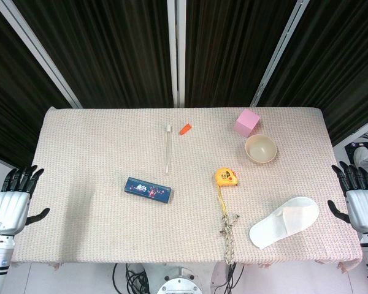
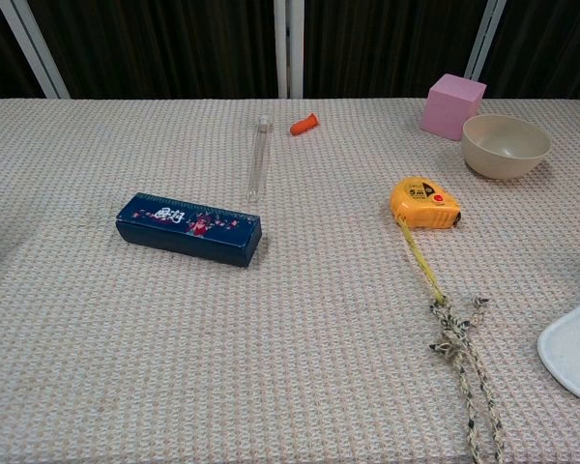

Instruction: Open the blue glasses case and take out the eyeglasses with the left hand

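The cloth-covered surface (image 1: 98, 141) carries everything. Off its left edge the left robot hand (image 1: 15, 202) hovers with fingers spread, holding nothing; off the right edge the right robot hand (image 1: 360, 199) does likewise. A white slipper (image 1: 284, 221) lies front right. The blue case (image 1: 148, 190), lid down, lies left of centre, well apart from both hands. A bowl (image 1: 260, 149) sits just beside a pink cube (image 1: 246, 122), with a yellow tape measure (image 1: 226, 177) nearer centre.

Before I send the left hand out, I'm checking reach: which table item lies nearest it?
The blue glasses case, closed, left of centre. The tube, tape measure, bowl and slipper lie further right.
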Available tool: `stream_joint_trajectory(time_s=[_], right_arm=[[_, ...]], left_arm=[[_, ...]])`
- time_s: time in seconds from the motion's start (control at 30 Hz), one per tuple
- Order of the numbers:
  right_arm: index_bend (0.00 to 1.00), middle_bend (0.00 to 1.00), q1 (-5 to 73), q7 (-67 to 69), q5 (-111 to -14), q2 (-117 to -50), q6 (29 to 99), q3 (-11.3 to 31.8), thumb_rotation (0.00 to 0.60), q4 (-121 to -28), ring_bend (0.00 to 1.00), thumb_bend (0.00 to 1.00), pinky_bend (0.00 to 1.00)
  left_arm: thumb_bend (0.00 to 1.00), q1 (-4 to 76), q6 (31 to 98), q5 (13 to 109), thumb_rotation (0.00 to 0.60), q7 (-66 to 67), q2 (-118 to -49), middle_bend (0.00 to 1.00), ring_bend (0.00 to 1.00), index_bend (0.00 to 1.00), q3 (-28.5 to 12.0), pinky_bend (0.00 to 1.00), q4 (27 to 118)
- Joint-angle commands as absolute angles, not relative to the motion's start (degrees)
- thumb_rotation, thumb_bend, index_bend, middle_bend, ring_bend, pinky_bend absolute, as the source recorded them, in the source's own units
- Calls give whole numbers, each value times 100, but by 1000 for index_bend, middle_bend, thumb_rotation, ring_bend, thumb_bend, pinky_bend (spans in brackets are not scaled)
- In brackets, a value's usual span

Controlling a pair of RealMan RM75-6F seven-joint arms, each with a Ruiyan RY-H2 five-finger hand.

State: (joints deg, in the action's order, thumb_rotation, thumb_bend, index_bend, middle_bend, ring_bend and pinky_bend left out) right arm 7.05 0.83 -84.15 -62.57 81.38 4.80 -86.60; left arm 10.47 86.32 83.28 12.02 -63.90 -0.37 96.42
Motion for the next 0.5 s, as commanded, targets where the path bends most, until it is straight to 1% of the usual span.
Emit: stream_joint_trajectory(time_s=[0.03, 0.3, 0.4, 0.5], right_arm=[[0, 0, 714, 100, -8429, -6255, 8135, 480, 600, -8650, 0, 243, 0], [0, 0, 683, 284, -8461, -6239, 8219, 488, 600, -8623, 0, 243, 0], [0, 0, 679, 363, -8458, -6238, 8260, 514, 600, -8605, 0, 243, 0], [0, 0, 688, 357, -8446, -6246, 8250, 523, 600, -8609, 0, 243, 0]], left_arm=[[141, 1047, 8607, 8339, 600, 1242, -6406, 41, 0, 89, -76, 62, 9678], [141, 1092, 8380, 8332, 600, 1036, -6350, 41, 0, 86, -123, 62, 9774], [141, 1204, 8174, 8337, 600, 850, -6333, 41, 0, 85, -171, 62, 9819], [143, 1431, 7785, 8320, 600, 699, -6314, 41, 0, 77, -233, 62, 9877]])
